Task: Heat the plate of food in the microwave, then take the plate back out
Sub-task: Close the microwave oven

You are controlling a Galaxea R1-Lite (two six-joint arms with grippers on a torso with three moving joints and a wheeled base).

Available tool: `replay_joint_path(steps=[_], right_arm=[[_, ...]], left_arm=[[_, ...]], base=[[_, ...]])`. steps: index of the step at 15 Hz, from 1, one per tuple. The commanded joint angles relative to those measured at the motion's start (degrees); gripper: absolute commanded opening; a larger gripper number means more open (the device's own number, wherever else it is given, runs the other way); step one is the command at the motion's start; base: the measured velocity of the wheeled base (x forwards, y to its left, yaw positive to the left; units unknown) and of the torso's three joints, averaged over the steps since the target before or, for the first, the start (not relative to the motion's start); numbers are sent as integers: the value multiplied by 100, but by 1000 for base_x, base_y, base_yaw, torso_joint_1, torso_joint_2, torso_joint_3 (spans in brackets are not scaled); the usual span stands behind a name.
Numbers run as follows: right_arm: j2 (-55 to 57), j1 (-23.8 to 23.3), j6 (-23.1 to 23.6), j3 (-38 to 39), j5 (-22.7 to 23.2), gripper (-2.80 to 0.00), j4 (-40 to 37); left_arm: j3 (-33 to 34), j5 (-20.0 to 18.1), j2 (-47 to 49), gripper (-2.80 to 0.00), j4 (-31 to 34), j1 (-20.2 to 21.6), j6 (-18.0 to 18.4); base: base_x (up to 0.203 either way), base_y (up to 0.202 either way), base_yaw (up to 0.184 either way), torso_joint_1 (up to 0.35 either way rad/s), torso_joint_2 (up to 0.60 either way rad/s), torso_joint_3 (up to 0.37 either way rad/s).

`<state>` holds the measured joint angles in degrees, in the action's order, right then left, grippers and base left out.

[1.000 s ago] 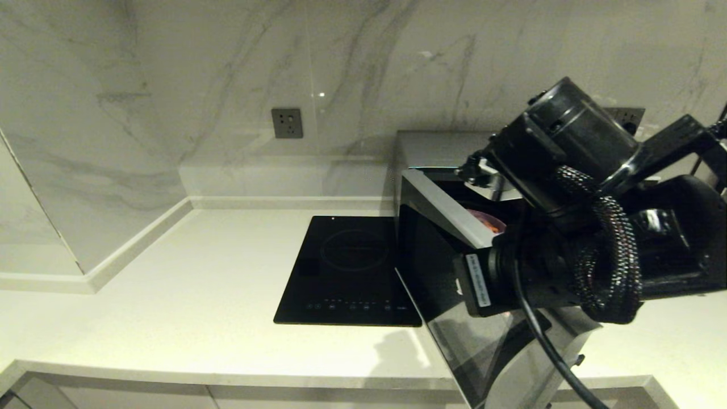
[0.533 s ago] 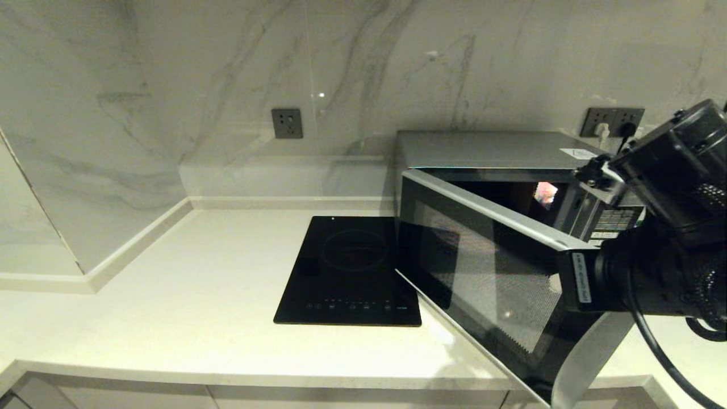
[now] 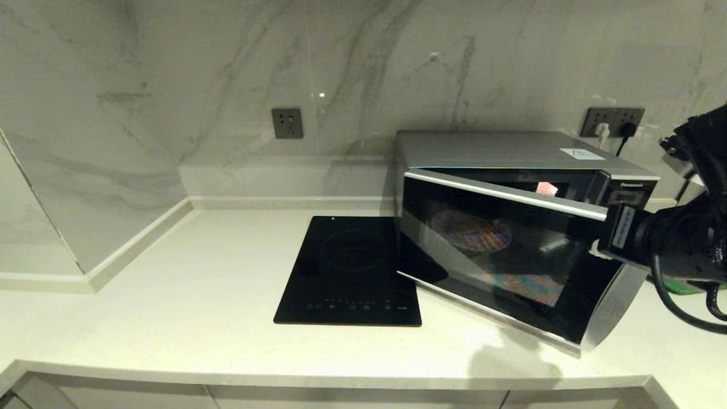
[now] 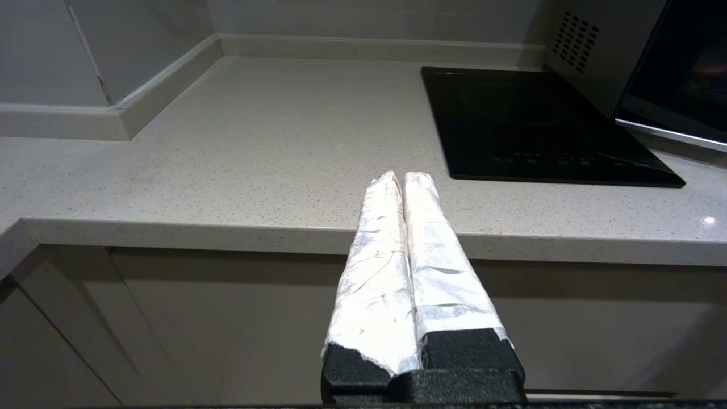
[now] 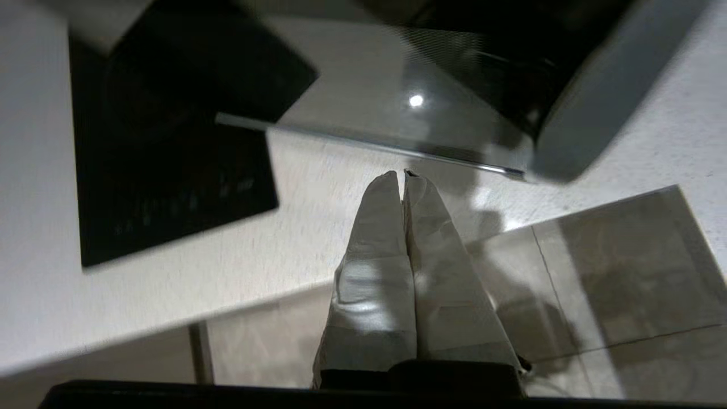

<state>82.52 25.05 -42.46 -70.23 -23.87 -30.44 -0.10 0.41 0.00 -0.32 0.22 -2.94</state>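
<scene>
The silver microwave [image 3: 511,149] stands at the back right of the counter, its dark glass door [image 3: 500,255] ajar with a gap at the handle side. Through the glass a round pale shape [image 3: 471,230] shows dimly inside, apparently the plate of food; no fries can be made out. My right arm [image 3: 659,247] reaches in from the right, just beside the door's free edge. In the right wrist view my right gripper [image 5: 403,173] is shut and empty, over the counter's front edge below the door [image 5: 454,85]. My left gripper [image 4: 402,176] is shut and empty, parked low before the counter.
A flat black induction cooktop [image 3: 349,272] lies left of the microwave, close to the door's hinge side. A bit of green tray [image 3: 673,286] shows behind my right arm. Wall sockets [image 3: 616,120] sit behind the microwave. The marble wall juts out at far left.
The microwave door has swung from wide open to nearly closed. My right arm has drawn back to the right, away from the oven's opening.
</scene>
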Motion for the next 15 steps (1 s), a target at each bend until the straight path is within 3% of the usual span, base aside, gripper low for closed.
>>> replay_joint_path(steps=[1,4,7,11,15], right_arm=[[132,-707,-96,14,14,-280,126],[420,-1464,-95,23,450,-280,651],[897,-1971,-84,-52,525,-280,1200],[1602,-2438,-88,-236,541,-280,1782],[2007,-2732,-103,-638,909,-280,1936]], left_arm=[[1,2,-1,-280,-4,-2,-4],[1,2,-9,-280,-4,4,-4],[1,2,-1,-280,-4,4,-4],[1,2,-9,-280,-4,4,-4],[1,2,-2,-280,-4,4,-4]], base=[[0,0,0,0,0,0],[0,0,0,0,0,0],[0,0,0,0,0,0],[0,0,0,0,0,0],[0,0,0,0,0,0]])
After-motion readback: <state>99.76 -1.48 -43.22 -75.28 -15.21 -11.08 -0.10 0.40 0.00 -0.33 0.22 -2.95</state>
